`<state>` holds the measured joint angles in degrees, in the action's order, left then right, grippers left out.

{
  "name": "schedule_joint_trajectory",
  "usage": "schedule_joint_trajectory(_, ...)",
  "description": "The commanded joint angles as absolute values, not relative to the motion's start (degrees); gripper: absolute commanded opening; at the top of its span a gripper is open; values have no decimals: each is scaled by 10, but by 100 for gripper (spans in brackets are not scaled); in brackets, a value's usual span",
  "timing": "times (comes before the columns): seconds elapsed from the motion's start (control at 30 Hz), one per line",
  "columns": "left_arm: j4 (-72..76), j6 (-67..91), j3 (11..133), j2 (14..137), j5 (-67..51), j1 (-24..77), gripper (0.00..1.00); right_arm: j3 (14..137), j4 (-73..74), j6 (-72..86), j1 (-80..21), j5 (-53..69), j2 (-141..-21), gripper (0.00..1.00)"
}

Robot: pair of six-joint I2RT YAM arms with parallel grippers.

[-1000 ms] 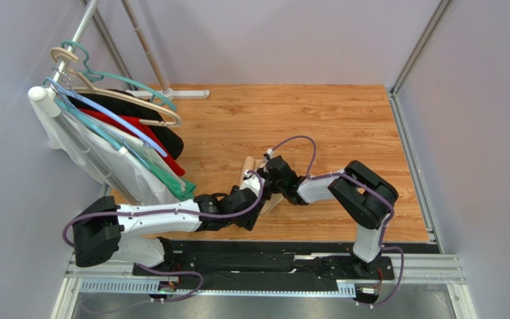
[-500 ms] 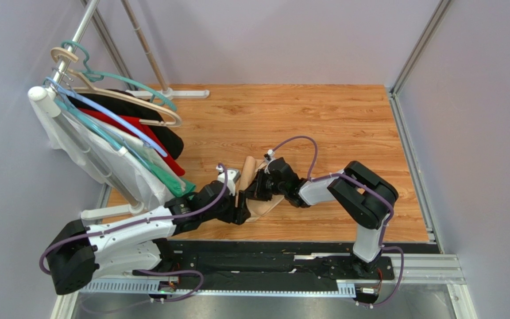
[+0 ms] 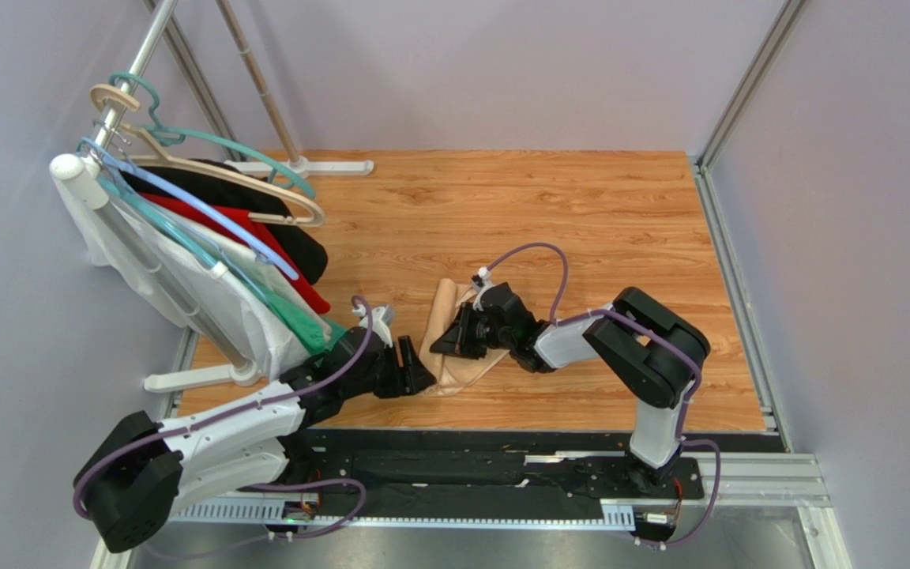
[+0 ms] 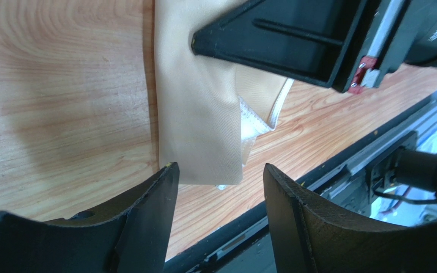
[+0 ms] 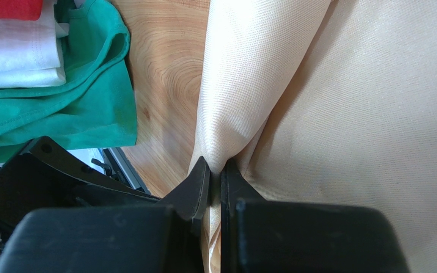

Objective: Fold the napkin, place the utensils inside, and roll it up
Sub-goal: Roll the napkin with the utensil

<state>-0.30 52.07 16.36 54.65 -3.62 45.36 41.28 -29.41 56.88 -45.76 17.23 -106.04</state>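
Here the jaws of the right arm (image 3: 567,338) are pinching a fold of the napkin (image 5: 329,114) (lying on the desk (image 3: 614,225)); the jaws of the left arm (image 3: 246,415) are hovering open at its corner.

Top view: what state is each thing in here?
Napkin: folded over, lying down, one fold pinched.
Left gripper: open, empty, at the napkin's end.
Right gripper: shut on a napkin fold.
Clothes: hanging on hangers.
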Motion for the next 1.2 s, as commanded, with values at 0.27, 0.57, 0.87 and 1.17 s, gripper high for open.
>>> schedule_joint_trajectory(0.27, -6, 577, 136, 528, 11, 437, 64, 392, -247, 535, -450, 135, -1094, 0)
schedule_joint_trajectory(0.57, 188, 586, 76, 607, -75, 409, 64, 386, -255, 537, -450, 138, -1092, 0)
schedule_joint_trajectory(0.87, 270, 601, 54, 698, -134, 409, 52, 396, -273, 548, -449, 152, -1103, 0)
schedule_joint_trajectory(1.17, 160, 613, 62, 655, -99, 409, 64, 366, -340, 600, -448, 187, -1133, 0)
